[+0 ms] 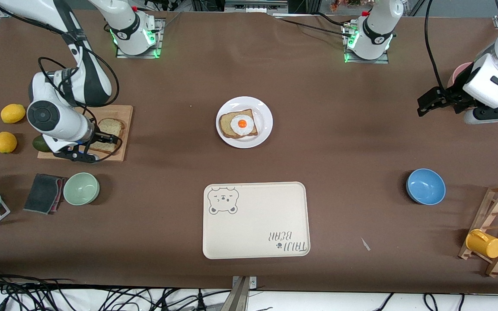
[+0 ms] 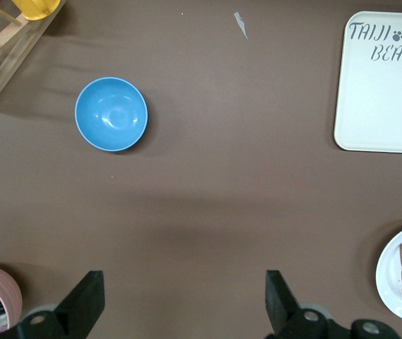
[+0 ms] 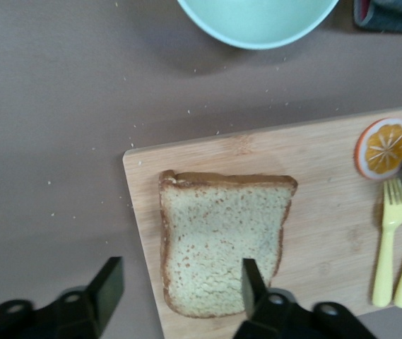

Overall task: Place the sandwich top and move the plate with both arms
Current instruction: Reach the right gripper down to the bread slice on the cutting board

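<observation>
Cutting board [image 1: 119,129] at nine o'clock from plate [image 1: 263,108], bearing sandwich top [image 3: 222,247] below part-open right gripper [image 3: 179,289]; left gripper [image 2: 183,300] waiting wide open over bare table; best pinched squarely across the crusts, lifted level.

A matte brown table [image 1: 154,86] fills almost the whole front view, evenly lit, with soft shadows under what stands on it. Along its edge nearest the front camera runs a white strip strewn with tangled black cables [image 1: 37,293]. At the edge where the bases stand, dark metal framing [image 1: 249,5] shows.
</observation>
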`<state>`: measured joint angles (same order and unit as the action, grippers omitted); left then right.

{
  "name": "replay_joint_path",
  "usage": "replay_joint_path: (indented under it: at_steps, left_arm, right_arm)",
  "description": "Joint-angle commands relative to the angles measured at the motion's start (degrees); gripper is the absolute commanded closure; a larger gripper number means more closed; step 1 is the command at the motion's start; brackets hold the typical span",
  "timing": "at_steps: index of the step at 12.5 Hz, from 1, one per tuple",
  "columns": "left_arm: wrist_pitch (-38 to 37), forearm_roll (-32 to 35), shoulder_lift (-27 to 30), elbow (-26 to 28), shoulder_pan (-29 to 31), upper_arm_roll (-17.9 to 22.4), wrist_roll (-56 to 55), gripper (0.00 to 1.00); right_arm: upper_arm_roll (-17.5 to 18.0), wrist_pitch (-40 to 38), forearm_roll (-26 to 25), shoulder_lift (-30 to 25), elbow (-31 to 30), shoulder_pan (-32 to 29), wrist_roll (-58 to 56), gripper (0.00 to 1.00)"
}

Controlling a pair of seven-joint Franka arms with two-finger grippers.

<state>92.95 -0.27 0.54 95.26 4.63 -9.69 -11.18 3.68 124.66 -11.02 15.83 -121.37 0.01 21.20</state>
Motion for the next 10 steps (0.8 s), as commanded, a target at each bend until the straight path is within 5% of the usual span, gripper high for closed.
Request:
replay_joint_path:
  at_steps: [1,10]
  left_arm:
    - [-1.45,-1.40,-0.63,-1.84,0.29,0.03,0.20,0.00]
    - [-1.45,-1.40,-0.63,-1.93,0.11,-0.06,0.20,0.00]
  right_arm:
    - [0.19,3.65,-1.20,2.18,-0.27,1.31,5.33,0.32]
    - [-1.39,3.75,-1.38,4.91,-1.24,3.24,8.06,0.38]
